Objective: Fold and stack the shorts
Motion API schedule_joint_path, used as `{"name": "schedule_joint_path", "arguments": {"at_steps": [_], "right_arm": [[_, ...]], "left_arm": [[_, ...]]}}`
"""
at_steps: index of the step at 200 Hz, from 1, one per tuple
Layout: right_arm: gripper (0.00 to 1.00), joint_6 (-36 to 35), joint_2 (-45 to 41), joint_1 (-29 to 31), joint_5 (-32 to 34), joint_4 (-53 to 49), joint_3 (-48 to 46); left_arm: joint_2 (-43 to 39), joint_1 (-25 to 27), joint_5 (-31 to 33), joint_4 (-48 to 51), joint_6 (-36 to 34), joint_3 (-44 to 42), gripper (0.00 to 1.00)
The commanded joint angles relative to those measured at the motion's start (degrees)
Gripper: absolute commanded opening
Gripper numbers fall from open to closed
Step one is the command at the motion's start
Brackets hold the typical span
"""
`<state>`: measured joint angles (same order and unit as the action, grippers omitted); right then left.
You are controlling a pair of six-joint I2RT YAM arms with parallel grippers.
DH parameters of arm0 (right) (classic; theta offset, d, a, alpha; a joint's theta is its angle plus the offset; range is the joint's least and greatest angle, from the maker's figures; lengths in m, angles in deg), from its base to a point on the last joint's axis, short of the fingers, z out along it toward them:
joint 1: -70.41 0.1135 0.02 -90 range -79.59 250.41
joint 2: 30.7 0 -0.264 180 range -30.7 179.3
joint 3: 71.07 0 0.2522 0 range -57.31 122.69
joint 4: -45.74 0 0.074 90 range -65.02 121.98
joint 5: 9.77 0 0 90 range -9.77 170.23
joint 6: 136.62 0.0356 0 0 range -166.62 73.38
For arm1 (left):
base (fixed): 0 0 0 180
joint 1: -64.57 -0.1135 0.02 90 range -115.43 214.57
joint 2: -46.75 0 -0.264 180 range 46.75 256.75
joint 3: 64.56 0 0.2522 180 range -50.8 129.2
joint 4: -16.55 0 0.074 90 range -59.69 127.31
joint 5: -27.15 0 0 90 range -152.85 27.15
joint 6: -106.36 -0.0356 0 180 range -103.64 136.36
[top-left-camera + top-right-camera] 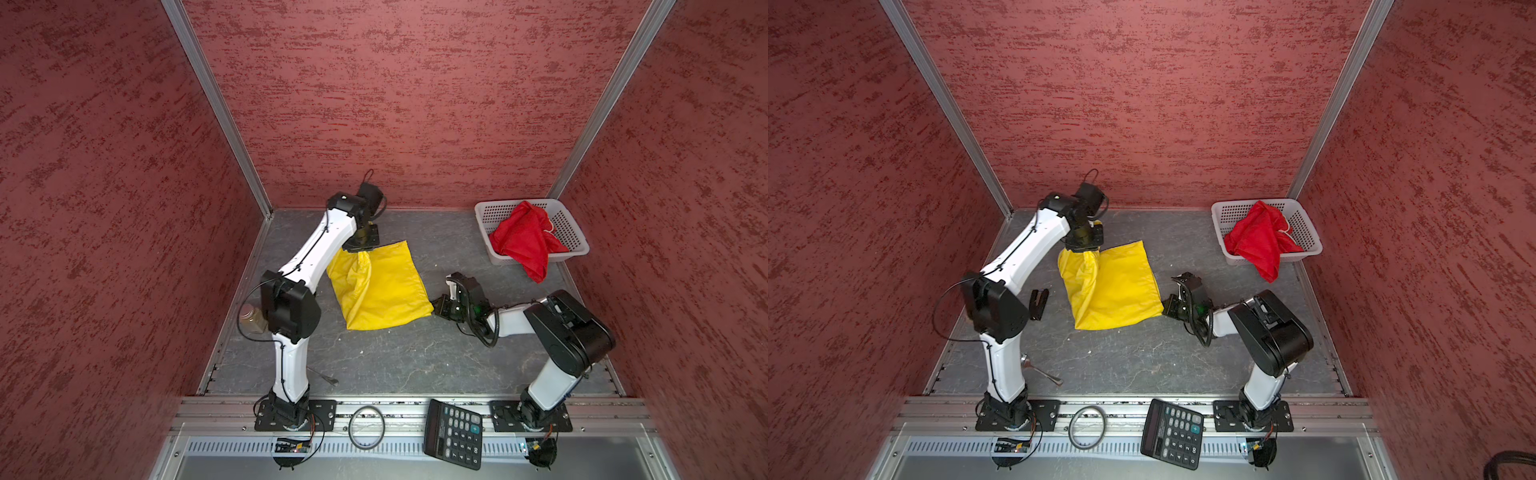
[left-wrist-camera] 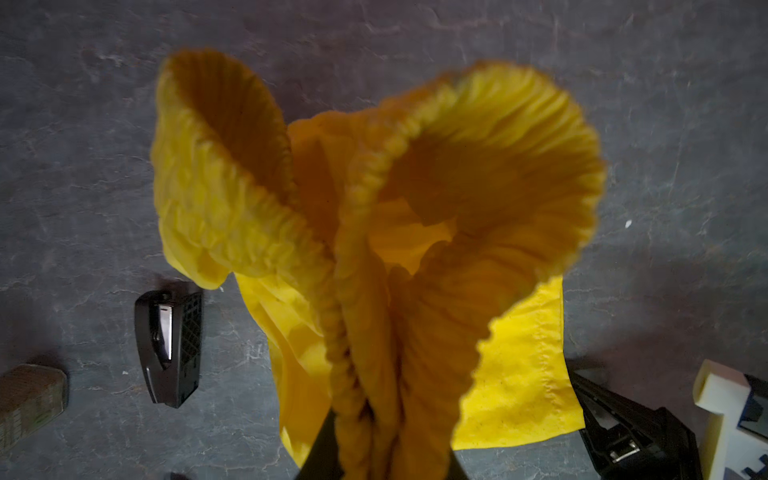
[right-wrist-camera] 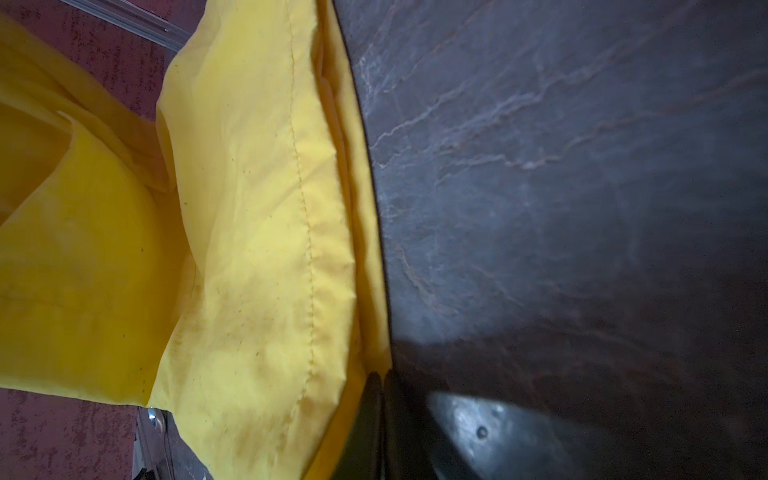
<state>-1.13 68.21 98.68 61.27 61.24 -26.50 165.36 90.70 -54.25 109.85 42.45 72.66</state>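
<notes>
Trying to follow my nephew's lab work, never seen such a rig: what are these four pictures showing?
Two white-and-black robot arms stand at a grey stone-look table inside a red-walled booth. Two pictures look down from overhead, nearly the same view; two come from cameras on the arms' wrists, giving close-ups. The left arm's fingers clamp the bunched elastic waistband of thin bright yellow shorts, with that end raised. The right arm's fingers are closed on the shorts' hem corner. Crumpled red shorts hang over a white perforated plastic basket. A black calculator lies on the front rail.
</notes>
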Motion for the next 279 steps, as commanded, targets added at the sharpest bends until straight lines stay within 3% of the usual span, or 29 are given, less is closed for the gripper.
{"name": "schedule_joint_path", "arguments": {"at_steps": [1,41,93,149,157,168,179,234,252,279], "right_arm": [[0.08,1.9,2.5,-0.2,0.7,0.6,-2.7],[0.08,1.1,4.1,-0.1,0.5,1.7,-2.0],[0.09,1.8,8.0,-0.2,-1.9,5.3,-1.5],[0.09,2.0,9.2,-0.5,-2.7,6.4,-1.6],[0.08,2.0,9.3,-0.6,-3.0,6.6,-1.7],[0.09,2.0,9.5,-0.9,-3.1,6.7,-1.8],[0.08,2.4,9.3,-1.3,-3.0,6.3,-2.2],[0.11,4.4,-0.1,-9.3,-2.7,4.7,-13.0],[0.14,3.2,-5.3,-11.3,-2.2,0.4,-15.0],[0.18,-0.3,-15.2,-11.6,1.6,-10.9,-13.5]], "left_arm": [[6.9,3.3,3.8,7.6,0.3,9.5,0.22],[17.3,7.7,2.9,13.9,1.1,24.4,0.24],[18.9,11.4,-3.4,7.0,5.1,18.2,0.25],[22.5,14.1,-7.8,3.3,9.4,17.2,0.30],[22.7,14.5,-8.7,2.1,9.9,16.1,0.35],[22.9,15.0,-10.7,-0.1,10.6,14.1,0.63],[23.3,15.2,-12.2,-1.8,11.7,12.8,0.78],[23.6,15.6,-16.9,-6.9,14.1,10.8,0.93],[22.4,15.5,-19.7,-9.4,14.9,10.5,1.00],[18.1,15.2,-23.7,-13.6,15.7,9.2,0.99]]}}
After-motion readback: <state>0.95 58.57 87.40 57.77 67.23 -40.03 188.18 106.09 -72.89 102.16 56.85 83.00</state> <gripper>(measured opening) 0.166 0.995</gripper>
